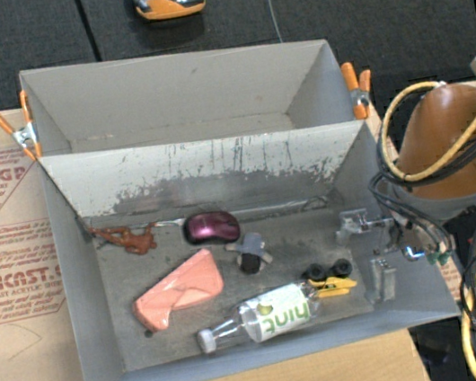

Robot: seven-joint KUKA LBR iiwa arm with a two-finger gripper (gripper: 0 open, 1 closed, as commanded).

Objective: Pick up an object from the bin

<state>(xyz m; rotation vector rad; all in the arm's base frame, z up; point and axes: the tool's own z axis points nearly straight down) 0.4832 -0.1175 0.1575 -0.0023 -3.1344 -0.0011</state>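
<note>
Here, six things lie in the bin (186,103), one of each: a clear bottle (262,317) whose label reads "hint" upside down, a pink pouch (180,293), a purple mouse (212,228), a brown squiggly toy (128,238), a grey-and-black piece (249,255) and a yellow-and-black clip (329,277). The gripper (369,253) sits by the right wall, spread and empty, just beside the clip.
</note>
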